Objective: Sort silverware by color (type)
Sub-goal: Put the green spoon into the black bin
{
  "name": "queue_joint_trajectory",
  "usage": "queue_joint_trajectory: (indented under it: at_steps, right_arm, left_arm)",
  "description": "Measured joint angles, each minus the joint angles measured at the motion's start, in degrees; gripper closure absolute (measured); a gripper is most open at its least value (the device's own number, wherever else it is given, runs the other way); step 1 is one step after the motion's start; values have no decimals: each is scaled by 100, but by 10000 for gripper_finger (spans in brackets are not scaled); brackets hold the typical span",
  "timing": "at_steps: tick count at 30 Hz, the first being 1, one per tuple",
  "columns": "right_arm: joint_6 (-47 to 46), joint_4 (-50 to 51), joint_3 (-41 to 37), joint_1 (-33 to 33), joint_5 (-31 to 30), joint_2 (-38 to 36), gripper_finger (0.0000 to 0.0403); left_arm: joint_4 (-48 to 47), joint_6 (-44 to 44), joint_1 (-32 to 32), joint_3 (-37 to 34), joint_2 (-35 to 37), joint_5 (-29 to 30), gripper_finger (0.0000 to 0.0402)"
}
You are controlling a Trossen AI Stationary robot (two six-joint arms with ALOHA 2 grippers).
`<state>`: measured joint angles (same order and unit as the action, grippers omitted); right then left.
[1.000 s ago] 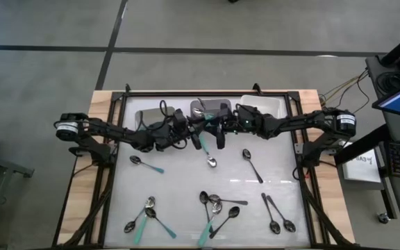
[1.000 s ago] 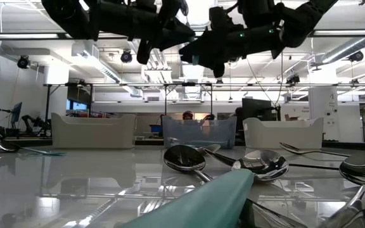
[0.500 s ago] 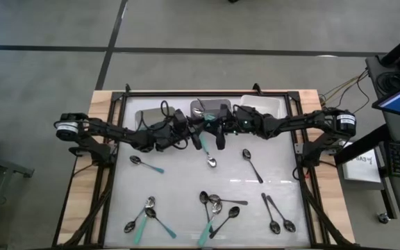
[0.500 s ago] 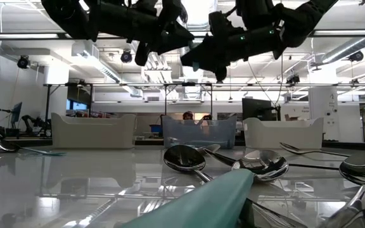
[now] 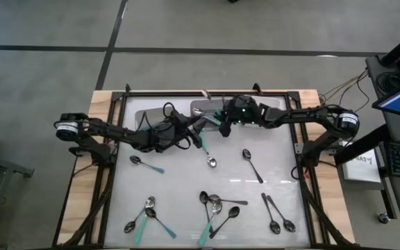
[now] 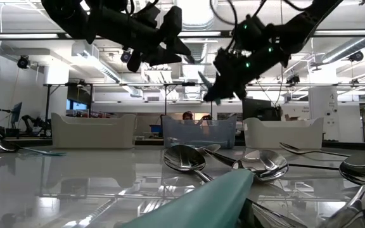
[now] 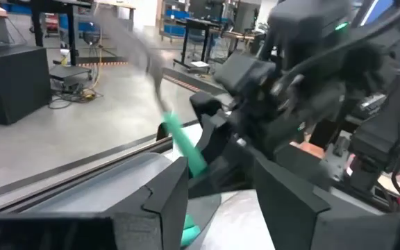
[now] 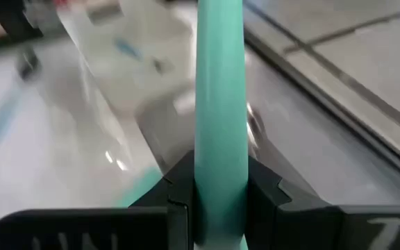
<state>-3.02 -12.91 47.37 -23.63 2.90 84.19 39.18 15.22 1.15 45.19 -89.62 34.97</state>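
- Since the earlier frame, the right gripper [image 5: 222, 119] has swung toward the counter's far edge over the middle bin [image 5: 210, 109], its fingers [image 8: 269, 191] pinching a teal spoon [image 8: 220, 104]; the left gripper [image 5: 198, 125] has spread its fingers [image 7: 162, 198] and holds nothing.
- Risk: the spoon sits upright in a narrow pinch, so a tilt or an early release could drop it outside the bin.
- Three bins line the far edge; their contents cannot be made out.
- Other spoons [image 5: 215, 203] lie scattered toward the near edge.

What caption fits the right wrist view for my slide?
Right tool clamps a teal-handled spoon above the blurred bins.
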Motion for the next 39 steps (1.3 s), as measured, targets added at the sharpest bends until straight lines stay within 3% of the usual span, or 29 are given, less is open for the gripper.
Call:
queue_joint_trajectory:
  at_steps: [12, 19, 23, 26, 30, 33, 39]
  right_arm:
    - [557, 520, -2, -116, 2, 163, 339]
    - [427, 555, -2, -116, -7, 152, 221]
    - [92, 596, -2, -116, -10, 90, 189]
    - [-49, 780, -2, -104, 8, -71, 187]
    - [-66, 1274, -2, 66, 17, -363, 197]
    - [-10, 1580, -2, 280, 5, -564, 207]
    - [1, 1955, -2, 671, 6, -898, 223]
  left_arm:
    - [-3, 29, -24, 0, 72, -298, 273]
    - [-129, 29, -34, 0, 79, -302, 274]
    - [-294, 31, -37, 0, 113, -326, 274]
    - [-781, 33, -35, 0, 211, -829, 274]
    - [-1905, 5, -37, 0, 264, -2087, 274]
    - [-2679, -515, -39, -2, 235, -2632, 274]
    - [-3205, -2479, -13, -2, 195, -2652, 274]
